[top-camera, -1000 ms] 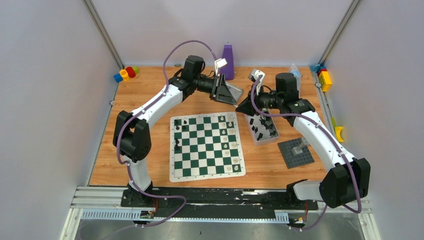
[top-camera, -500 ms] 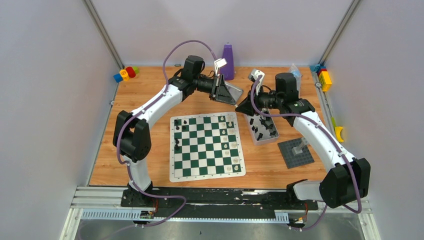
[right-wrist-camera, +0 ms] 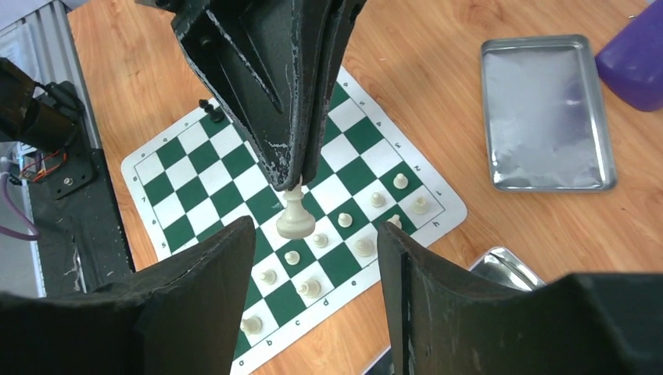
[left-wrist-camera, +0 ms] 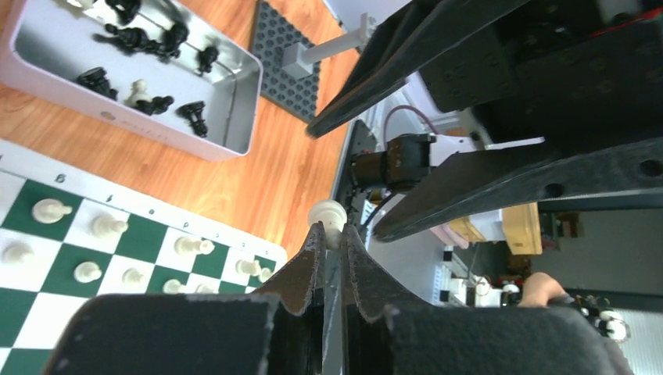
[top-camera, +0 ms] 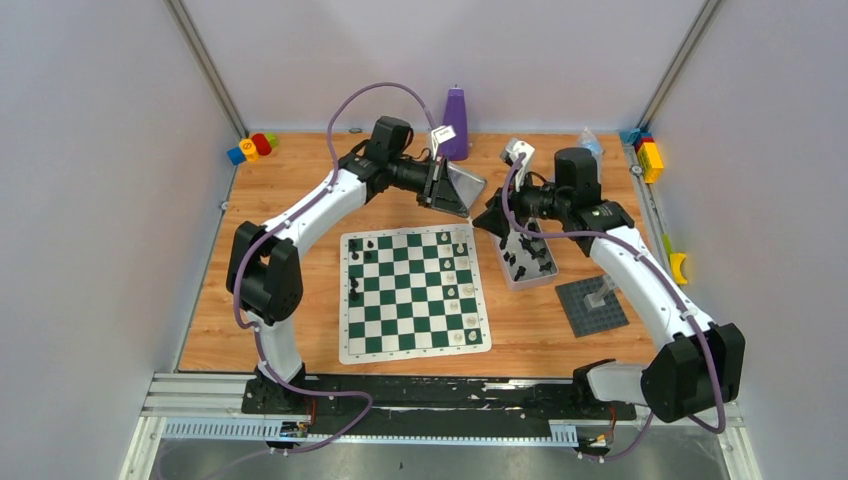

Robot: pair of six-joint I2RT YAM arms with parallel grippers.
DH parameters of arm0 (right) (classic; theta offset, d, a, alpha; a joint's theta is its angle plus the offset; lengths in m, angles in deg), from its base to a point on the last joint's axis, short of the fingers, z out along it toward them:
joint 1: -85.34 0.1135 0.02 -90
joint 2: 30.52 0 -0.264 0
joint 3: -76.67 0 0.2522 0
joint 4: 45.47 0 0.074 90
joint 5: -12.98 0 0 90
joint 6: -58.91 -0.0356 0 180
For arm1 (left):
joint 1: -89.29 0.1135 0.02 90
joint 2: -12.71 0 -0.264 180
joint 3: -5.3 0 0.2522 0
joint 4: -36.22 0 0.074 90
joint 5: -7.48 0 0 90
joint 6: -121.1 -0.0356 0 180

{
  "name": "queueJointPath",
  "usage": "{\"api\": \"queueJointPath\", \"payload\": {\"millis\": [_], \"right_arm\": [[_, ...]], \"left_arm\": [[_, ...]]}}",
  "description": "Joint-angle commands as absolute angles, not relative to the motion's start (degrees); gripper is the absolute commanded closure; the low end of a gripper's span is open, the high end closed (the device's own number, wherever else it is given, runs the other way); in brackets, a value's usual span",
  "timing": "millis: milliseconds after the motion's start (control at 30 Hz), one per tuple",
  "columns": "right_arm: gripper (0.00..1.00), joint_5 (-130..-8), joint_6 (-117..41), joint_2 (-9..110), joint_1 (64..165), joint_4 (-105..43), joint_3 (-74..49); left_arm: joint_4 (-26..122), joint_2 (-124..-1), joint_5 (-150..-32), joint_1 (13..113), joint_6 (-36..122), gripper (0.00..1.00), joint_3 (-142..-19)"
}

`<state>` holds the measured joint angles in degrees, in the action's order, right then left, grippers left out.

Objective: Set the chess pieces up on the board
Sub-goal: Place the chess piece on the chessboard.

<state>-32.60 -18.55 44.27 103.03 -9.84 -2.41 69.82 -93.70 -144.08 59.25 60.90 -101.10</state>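
Observation:
My left gripper [left-wrist-camera: 332,232] is shut on a cream-white chess piece [left-wrist-camera: 327,212] and holds it by its top in the air, past the board's far right corner. In the right wrist view the piece [right-wrist-camera: 295,219] hangs from the left fingers [right-wrist-camera: 285,117], just above my open, empty right gripper [right-wrist-camera: 314,226]. The two grippers meet tip to tip [top-camera: 478,213]. The green and white board [top-camera: 400,330] holds a few black pieces [top-camera: 354,290] on its left and several cream ones [top-camera: 453,290] on its right. A silver tray [top-camera: 541,273] beside it holds black and cream pieces.
An empty silver tray [right-wrist-camera: 547,109] lies behind the board, by a purple bottle [top-camera: 456,122]. A dark grey studded baseplate [top-camera: 592,305] is right of the piece tray. Coloured blocks sit at the far left [top-camera: 250,148] and far right [top-camera: 648,155] corners.
Both wrists have shifted only slightly, and the left gripper has tilted a little. The cream piece is now in the left gripper.

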Motion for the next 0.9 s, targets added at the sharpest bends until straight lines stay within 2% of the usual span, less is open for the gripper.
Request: {"api": "queueJointPath", "payload": {"millis": [0,100,333,567,867], "right_arm": [[0.4,-33.7,-17.5,40.0,100.6,-10.6,-2.2],[0.41,-34.1,-18.4,39.0,98.1,-10.6,-1.6],[0.42,-37.6,-21.8,38.7,91.2,-11.6,0.8],[0.43,-38.7,-24.8,39.8,83.1,-14.1,2.7],[0.43,-39.3,-23.8,40.1,82.3,-14.3,3.7]], "left_arm": [[78.2,-91.7,-139.2,58.8,49.5,0.99,-105.0],[83.1,-90.8,-133.9,57.6,40.4,0.99,-104.8],[81.0,-85.7,-119.7,48.9,23.0,0.98,-95.3],[76.7,-85.1,-111.1,42.5,18.6,0.97,-89.8],[74.9,-87.5,-104.1,35.1,15.3,0.97,-87.7]]}}
